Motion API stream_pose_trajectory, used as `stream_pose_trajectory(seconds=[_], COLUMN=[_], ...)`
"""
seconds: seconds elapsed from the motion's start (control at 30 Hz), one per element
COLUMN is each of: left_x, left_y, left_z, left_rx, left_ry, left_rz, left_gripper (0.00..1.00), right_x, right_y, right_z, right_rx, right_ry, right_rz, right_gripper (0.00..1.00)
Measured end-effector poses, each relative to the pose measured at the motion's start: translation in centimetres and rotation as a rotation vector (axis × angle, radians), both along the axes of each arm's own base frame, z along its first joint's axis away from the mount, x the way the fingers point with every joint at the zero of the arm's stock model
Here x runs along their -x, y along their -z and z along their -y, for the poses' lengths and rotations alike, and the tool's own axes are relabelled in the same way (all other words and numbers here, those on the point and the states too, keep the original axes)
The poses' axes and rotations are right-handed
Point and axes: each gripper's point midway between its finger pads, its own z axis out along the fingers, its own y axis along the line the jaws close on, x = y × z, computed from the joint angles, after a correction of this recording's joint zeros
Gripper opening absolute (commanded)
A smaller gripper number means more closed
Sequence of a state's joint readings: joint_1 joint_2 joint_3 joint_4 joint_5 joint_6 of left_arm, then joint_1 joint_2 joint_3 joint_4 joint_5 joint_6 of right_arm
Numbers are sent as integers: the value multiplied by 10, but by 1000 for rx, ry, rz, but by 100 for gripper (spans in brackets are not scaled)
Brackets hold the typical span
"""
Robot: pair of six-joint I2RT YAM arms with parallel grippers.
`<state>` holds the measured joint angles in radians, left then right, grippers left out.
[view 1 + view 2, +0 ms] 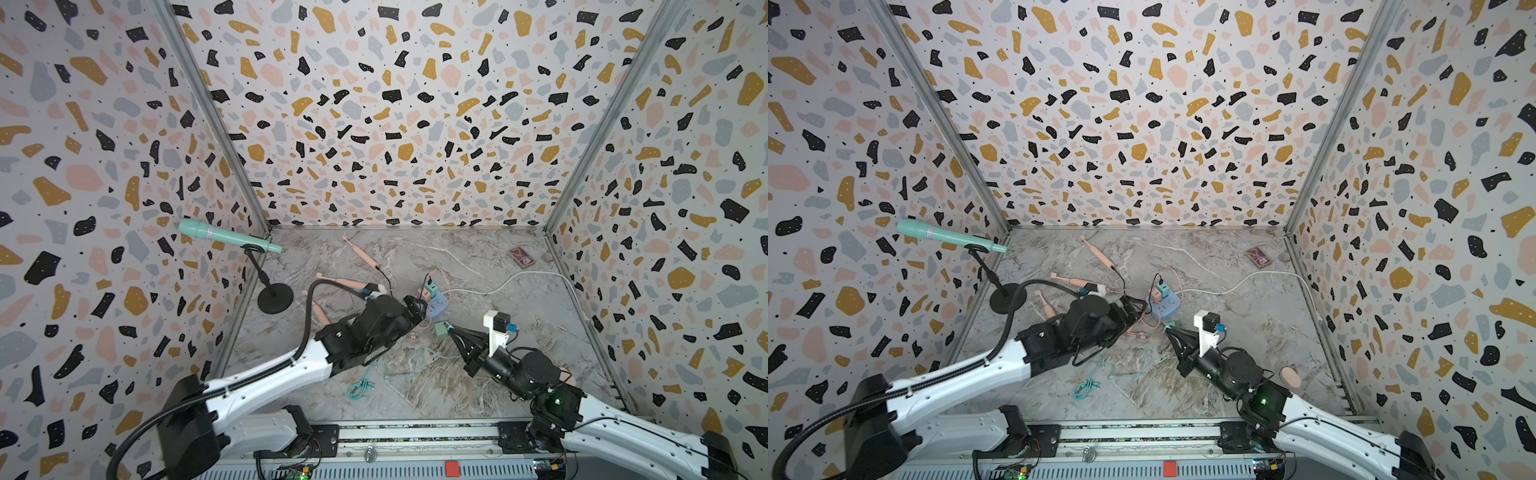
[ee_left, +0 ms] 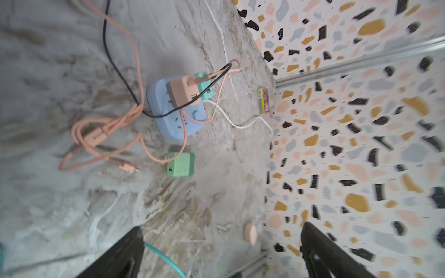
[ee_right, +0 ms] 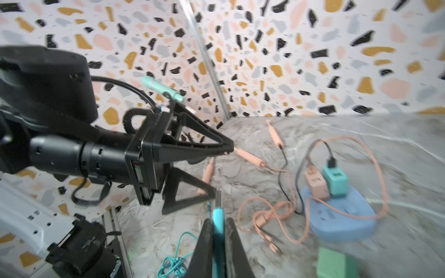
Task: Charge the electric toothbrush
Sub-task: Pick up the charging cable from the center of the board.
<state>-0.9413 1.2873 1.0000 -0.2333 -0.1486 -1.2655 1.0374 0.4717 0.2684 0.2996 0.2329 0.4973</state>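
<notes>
The left wrist view is smeared, and the left claw shows there only as two black fingers cut off by the picture's edge. In the right wrist view the right claw is cut off the same way, and the teal cable end pinched in it is too blurred to tell its plug. Beside that claw the green charger runs off the edge. In a top view the left arm hides the lower end of a pink toothbrush behind the left claw.
</notes>
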Motion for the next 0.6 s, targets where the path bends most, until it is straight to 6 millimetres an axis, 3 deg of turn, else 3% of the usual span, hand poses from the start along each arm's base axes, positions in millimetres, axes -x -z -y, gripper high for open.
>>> stream_pose_trajectory(seconds=[0.07,0.17,0.23,0.37,0.6], left_x=[-16,-28,-29,-34,-28], left_y=[-3,9,26,67,151], left_z=[21,42,54,85,106], left_rx=[-110,-257,-356,-548,-865], left_ry=[71,188,283,460,717], left_rz=[40,88,84,95,88], left_gripper=[100,99,96,95,94], right_x=[-2,-1,1,8,15], right_y=[11,21,18,-6,-18], right_z=[17,41,55,82,99], right_rx=[17,51,51,-19,-81], right_ry=[65,139,177,224,234], right_rz=[-76,-155,-175,-159,-124], right_gripper=[0,0,0,0,0])
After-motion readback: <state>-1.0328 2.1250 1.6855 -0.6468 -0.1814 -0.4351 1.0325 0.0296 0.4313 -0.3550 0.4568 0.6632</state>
